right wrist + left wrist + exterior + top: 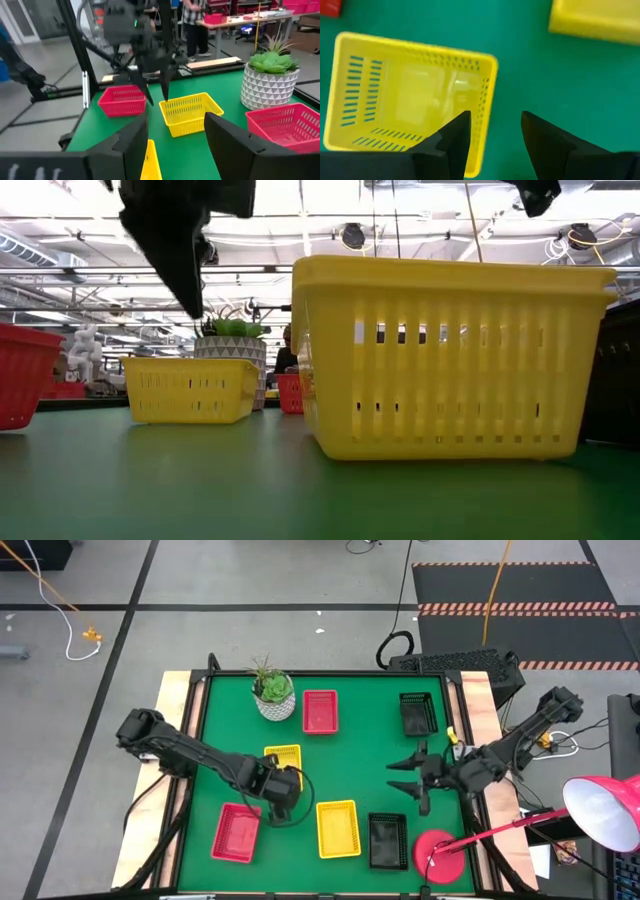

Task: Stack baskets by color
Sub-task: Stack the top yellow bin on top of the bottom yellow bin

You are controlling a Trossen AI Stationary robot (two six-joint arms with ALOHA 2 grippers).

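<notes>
High view showed my left jaws (283, 792) open over the yellow basket (284, 764) near the table (360, 740) middle, right jaws (412, 772) open too, so I thought I should drop straight down and pinch one wall.

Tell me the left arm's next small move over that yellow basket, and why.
Probably lower straight down and close. The left gripper is open above the yellow basket, its fingers straddling one side wall, so a short descent would put that wall between them for a grasp. The other yellow basket sits empty nearby, a likely place to stack it. The right gripper waits open, holding nothing.
</notes>
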